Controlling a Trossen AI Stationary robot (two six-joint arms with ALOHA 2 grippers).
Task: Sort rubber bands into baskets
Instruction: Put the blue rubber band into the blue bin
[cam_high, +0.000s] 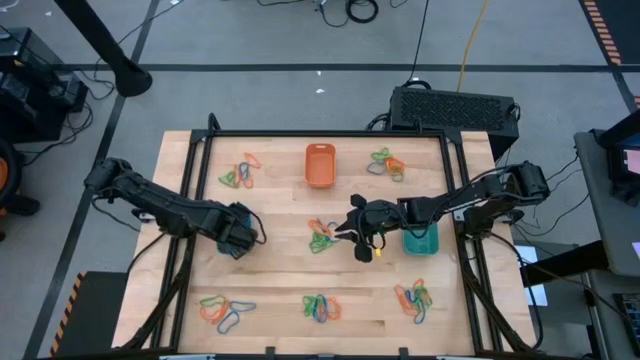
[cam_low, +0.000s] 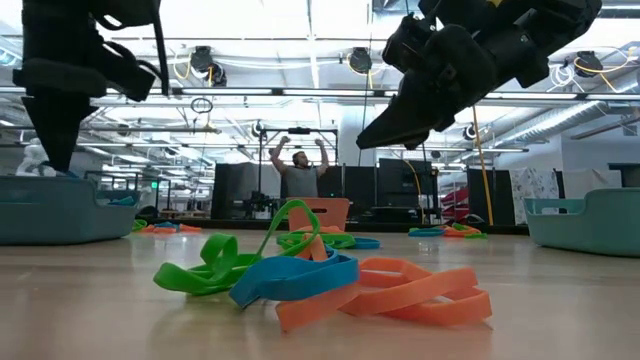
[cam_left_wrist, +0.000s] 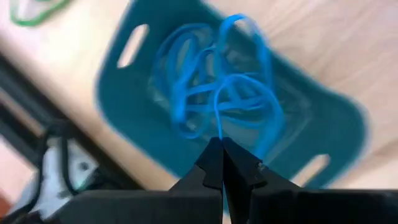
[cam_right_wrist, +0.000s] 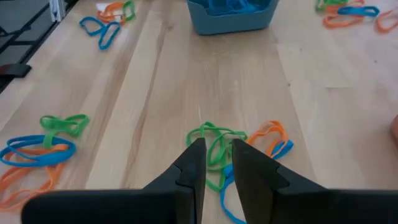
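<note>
Your right hand (cam_right_wrist: 216, 163) hovers, fingers slightly apart and empty, above the centre pile (cam_right_wrist: 233, 146); next, descend onto 1 green band; left hand (cam_left_wrist: 222, 163) clenched over the blue basket (cam_left_wrist: 134, 124).

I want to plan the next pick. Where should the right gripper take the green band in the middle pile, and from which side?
Grip the green band on its loop strand, coming straight down from above. It lies flat on the table, tangled with orange and blue bands, so a top pinch probably won't lift it alone. The right gripper hangs just above it.
</note>
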